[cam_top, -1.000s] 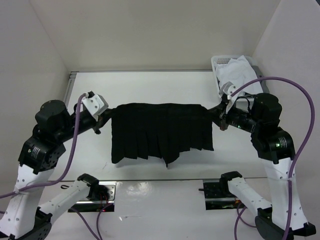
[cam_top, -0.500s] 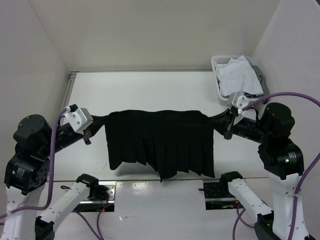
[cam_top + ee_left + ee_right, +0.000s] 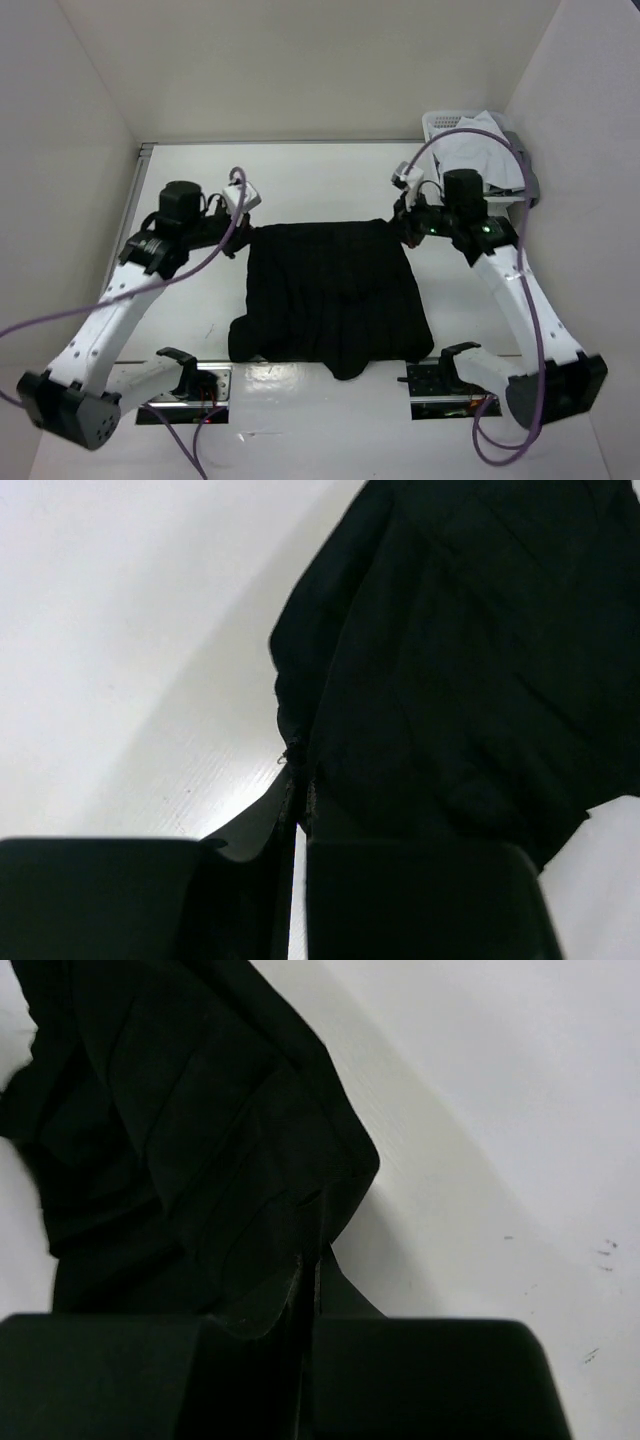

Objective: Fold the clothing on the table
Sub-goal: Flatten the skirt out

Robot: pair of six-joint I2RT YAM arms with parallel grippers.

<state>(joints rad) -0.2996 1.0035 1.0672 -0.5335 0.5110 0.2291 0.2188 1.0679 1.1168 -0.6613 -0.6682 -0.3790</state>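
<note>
Moved: skirt (image 3: 330,290), whose held edge we swing toward the table's (image 3: 300,180) far edge. Clamped on it: left gripper (image 3: 249,233), right gripper (image 3: 407,228). Risk: the hem bunched at the near edge skews our fold.

The skirt (image 3: 330,290), frame centre: uniform matte black, faint vertical pleat lines. The table (image 3: 300,180): plain white. The basket (image 3: 440,121), upper right: white, containing a white garment (image 3: 505,165). The cables (image 3: 60,322): purple. The arms (image 3: 100,335): white and black.

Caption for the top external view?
The left gripper and right gripper pinch far corners of the black pleated skirt on the white table.
</note>
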